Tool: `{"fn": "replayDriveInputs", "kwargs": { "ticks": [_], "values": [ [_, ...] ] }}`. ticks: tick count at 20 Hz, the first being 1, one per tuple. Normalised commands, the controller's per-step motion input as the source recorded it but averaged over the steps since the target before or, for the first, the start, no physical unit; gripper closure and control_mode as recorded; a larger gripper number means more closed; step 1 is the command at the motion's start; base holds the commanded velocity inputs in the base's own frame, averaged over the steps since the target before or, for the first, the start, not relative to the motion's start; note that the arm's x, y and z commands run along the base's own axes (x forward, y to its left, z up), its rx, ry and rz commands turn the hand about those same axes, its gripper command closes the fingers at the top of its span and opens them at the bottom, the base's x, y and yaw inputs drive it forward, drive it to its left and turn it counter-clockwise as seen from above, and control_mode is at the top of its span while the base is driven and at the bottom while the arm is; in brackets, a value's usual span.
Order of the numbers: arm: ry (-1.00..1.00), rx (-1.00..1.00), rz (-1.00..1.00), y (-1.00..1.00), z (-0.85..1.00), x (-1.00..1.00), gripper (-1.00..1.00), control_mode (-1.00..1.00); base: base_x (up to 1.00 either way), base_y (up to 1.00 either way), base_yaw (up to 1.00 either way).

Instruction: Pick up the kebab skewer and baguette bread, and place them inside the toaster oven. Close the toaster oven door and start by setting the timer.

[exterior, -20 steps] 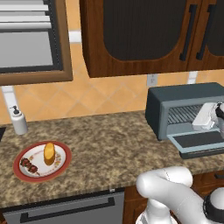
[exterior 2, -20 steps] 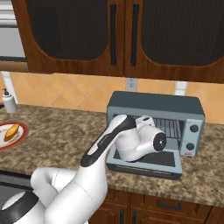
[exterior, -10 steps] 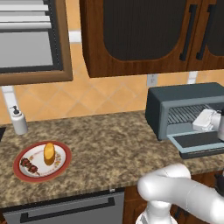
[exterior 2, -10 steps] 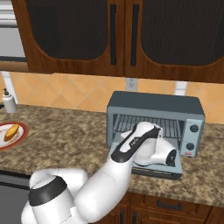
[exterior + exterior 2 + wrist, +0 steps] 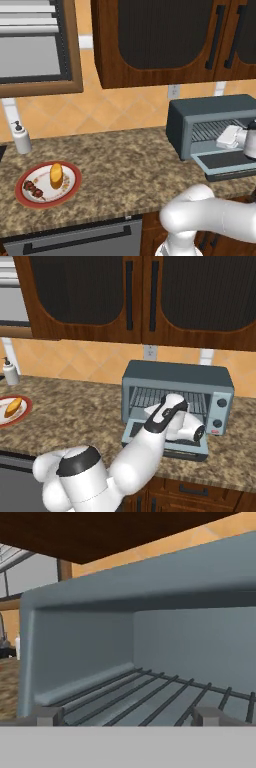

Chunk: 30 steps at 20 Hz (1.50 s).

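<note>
At the tabletop's (image 5: 125, 160) right end, the claw (image 5: 125, 714), released and empty, faces the wire rack (image 5: 150, 694) inside the toaster oven (image 5: 177, 381), its door (image 5: 225, 162) down

Base views flank toaster oven (image 5: 215, 131), hand view close inside

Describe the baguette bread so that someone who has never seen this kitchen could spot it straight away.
Start at the speckled brown counter and follow it left, away from the toaster oven, to the red-rimmed plate near the soap dispenser. The baguette bread lies on it: a stubby golden-orange loaf, unlike the dark, chunky kebab skewer beside it.
</note>
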Motion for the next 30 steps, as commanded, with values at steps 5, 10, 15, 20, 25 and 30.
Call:
{"fn": "replayDriveInputs", "kwargs": {
  "ticks": [5, 10, 15, 20, 25, 30],
  "values": [
    [0.03, -0.01, 0.00, 0.00, -0.16, 0.50, -1.00, -1.00, 0.00, 0.00, 0.00],
    [0.04, -0.05, 0.00, -0.07, -0.36, 0.44, -1.00, -1.00, 0.00, 0.00, 0.00],
    [0.03, -0.08, 0.00, -0.13, -0.54, 0.15, -1.00, -1.00, 0.00, 0.00, 0.00],
    [0.05, -0.04, 0.00, -0.12, -0.82, -0.14, -1.00, -1.00, 0.00, 0.00, 0.00],
    [0.09, -0.02, -0.02, -0.13, -1.00, -0.49, -1.00, -1.00, 0.00, 0.00, 0.00],
    [0.07, -0.08, -0.06, -0.21, -1.00, -0.86, -1.00, -1.00, 0.00, 0.00, 0.00]
  ]
}}
